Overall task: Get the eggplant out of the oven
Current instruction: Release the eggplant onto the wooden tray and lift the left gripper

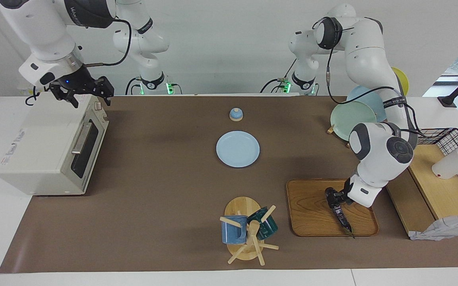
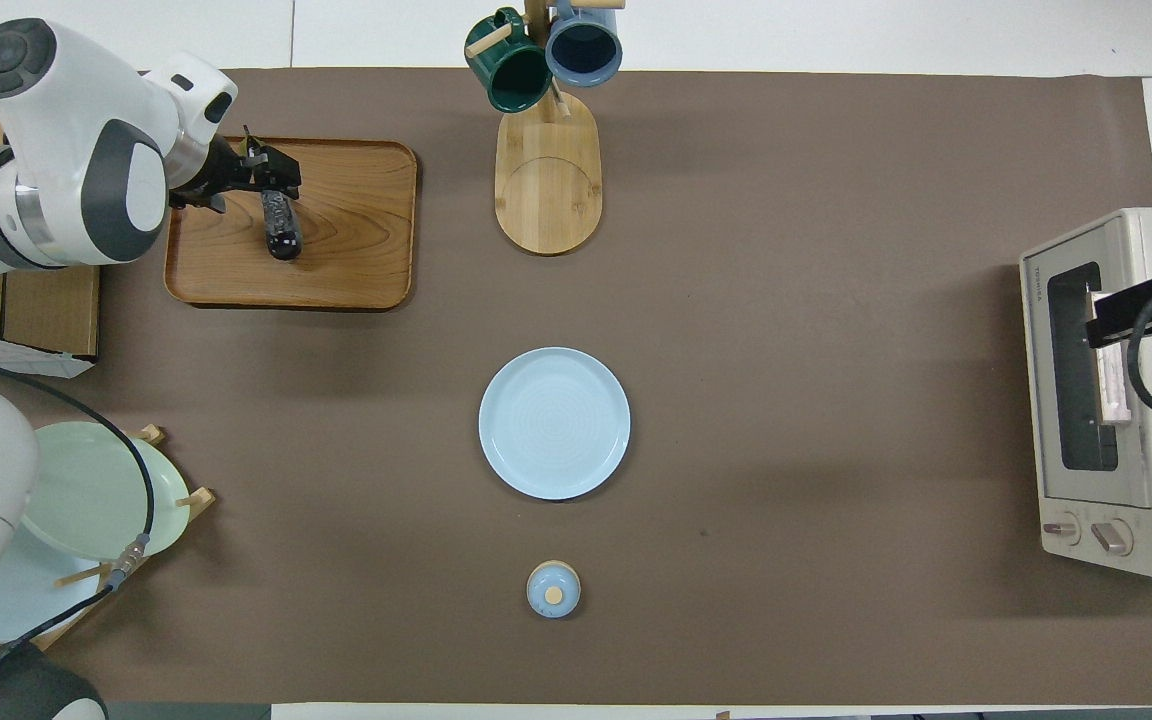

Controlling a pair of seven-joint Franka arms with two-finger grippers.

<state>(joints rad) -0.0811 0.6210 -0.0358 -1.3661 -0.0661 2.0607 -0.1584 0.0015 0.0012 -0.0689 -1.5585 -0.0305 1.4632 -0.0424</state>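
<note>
The eggplant (image 1: 341, 216) is long and dark. It lies at a low slant on or just over the wooden tray (image 1: 312, 210), its thin stem end at the tray's edge farthest from the robots. It also shows in the overhead view (image 2: 281, 225). My left gripper (image 1: 334, 196) has opened at it near its thick end. The off-white oven (image 1: 46, 151) stands at the right arm's end of the table with its glass door shut. My right gripper (image 1: 90, 97) hangs open and empty above the oven's top corner nearest the robots.
A light blue plate (image 1: 237, 149) lies mid-table, with a small blue lidded jar (image 1: 235, 114) nearer the robots. A mug rack (image 1: 249, 230) with two mugs stands beside the tray. A plate rack (image 1: 356, 115) and a wire basket (image 1: 451, 139) are at the left arm's end.
</note>
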